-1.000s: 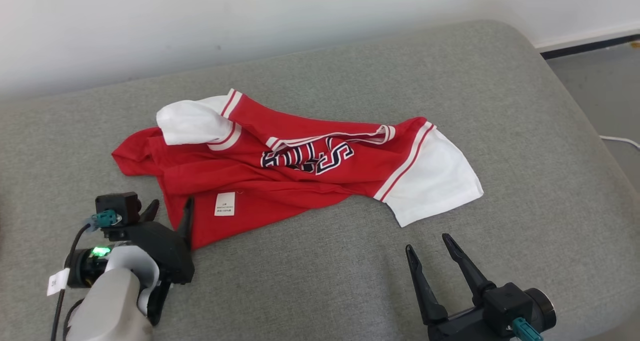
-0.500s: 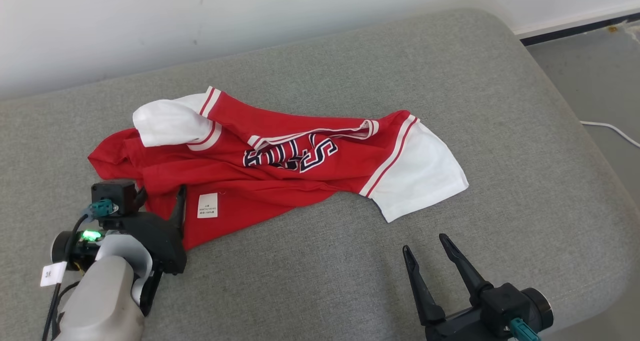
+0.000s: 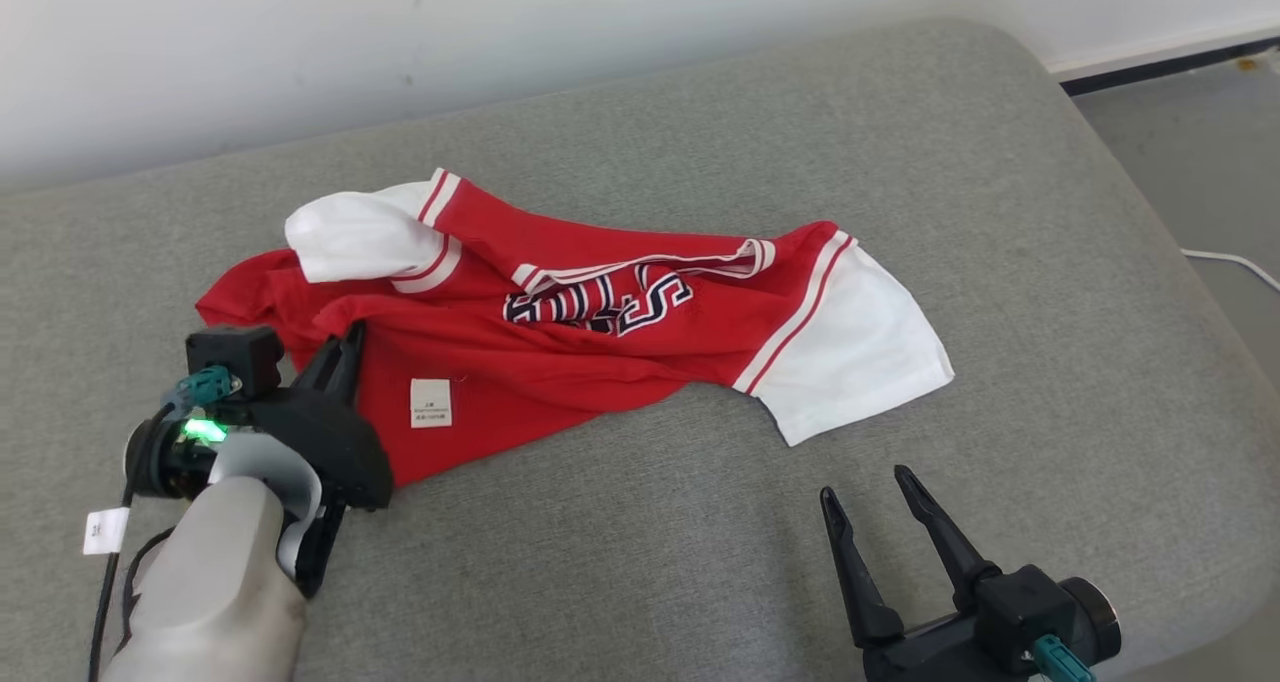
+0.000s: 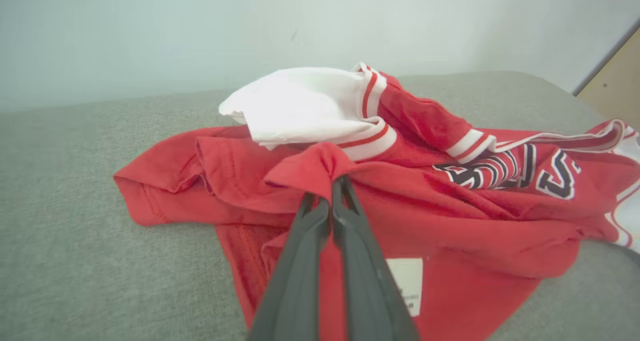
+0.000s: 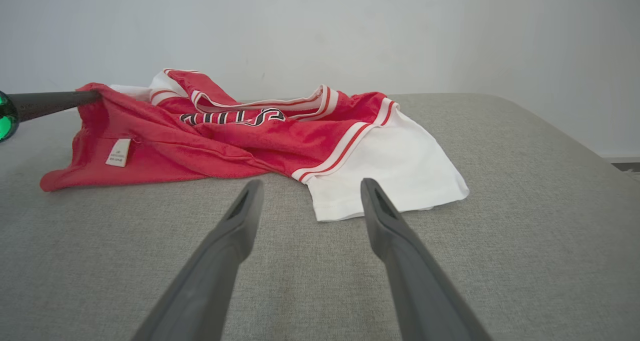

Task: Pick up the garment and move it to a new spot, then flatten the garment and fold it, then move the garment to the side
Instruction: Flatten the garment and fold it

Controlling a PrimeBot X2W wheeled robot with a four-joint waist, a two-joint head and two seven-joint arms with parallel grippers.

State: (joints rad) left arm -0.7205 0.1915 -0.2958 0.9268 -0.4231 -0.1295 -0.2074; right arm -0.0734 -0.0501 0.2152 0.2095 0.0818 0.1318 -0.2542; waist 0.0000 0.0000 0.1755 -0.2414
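Crumpled garment on the cushion, left of centre. Pinched shut on its raised red fold, left tool; spread wide and empty near the front edge, right tool. Probably light, limp, droopy; best taken at hem corners.

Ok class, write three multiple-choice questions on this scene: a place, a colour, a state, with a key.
1. The right pincer is: A on the white sleeve; B above bare grey cushion, apart from the garment; C on the label.
2. The garment's body is: A blue; B green; C red.
3. The left pincer is: A shut on a red fold; B wide open; C touching the wall.
Key: 1 B, cushion shows between it and the cloth; 2 C, red in every view; 3 A, its jaws meet on the fold.
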